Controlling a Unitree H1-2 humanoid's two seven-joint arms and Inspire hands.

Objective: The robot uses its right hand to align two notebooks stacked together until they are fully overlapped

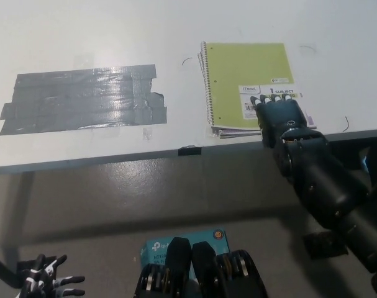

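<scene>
The tabletop [176, 25] fills the upper half of the view, its front edge running across the middle. A patch of tape strips [82, 98] lies on the left part of the tabletop, near the front edge. Well to its right, two stacked spiral notebooks [247, 77] lie close to the front edge, the spiral binding on their left side. The lower notebook [309, 118] shows only as slivers along the top one's left, front and right edges. The right hand [280, 117] rests on the stack's front right corner, the arm reaching in from the lower right. A small clip [189, 149] sits on the front edge, between tape and notebooks. Below the table, a box [152, 247] lies on the floor at bottom centre, and the left hand [46, 280] hangs at the lower left corner.
</scene>
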